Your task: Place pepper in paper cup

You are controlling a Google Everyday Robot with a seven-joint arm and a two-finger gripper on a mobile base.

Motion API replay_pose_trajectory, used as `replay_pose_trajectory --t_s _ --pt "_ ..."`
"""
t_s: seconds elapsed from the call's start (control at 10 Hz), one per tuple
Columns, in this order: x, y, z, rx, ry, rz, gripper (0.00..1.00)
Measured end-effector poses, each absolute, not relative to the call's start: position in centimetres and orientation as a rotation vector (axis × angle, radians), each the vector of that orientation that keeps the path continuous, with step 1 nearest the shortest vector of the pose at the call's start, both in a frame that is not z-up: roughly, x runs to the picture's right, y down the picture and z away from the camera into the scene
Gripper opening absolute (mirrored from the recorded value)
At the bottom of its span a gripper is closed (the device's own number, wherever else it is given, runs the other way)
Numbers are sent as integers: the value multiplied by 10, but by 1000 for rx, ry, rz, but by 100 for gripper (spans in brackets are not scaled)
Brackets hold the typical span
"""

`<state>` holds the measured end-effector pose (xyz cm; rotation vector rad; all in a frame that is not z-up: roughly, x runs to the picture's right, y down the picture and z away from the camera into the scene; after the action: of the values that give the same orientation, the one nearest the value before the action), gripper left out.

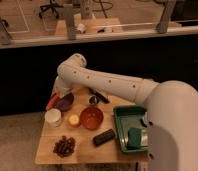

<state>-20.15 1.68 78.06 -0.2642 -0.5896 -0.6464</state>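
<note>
Robot's white arm [99, 82] reaches across the wooden counter [87, 151] from the right, bends at the far-left corner & drops its gripper [59, 95] at the left edge, directly over a dark purple bowl [67, 103]. The wrist hides the gripper; cannot tell how wide it is or whether it has hold of anything. The pepper [51, 102], slim & orange-red, shows at the left edge, right under the gripper. The paper cup [53, 117] stands upright nearer the front, just below pepper & bowl. Right of the cup: a small yellow fruit [73, 120], then an orange-red bowl [91, 118] approx. mid-counter. A green tray [123, 131] fills the right edge; a dark cluster [64, 146] lies near the front-left corner.
</note>
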Motion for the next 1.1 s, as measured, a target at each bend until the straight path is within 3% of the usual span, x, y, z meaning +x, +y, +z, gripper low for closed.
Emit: replay_pose_trajectory --t_s 0.6,1.1 --pt "-201 17 781 -265 -590 -645 0" --pt "-205 25 767 -130 -634 -958 0"
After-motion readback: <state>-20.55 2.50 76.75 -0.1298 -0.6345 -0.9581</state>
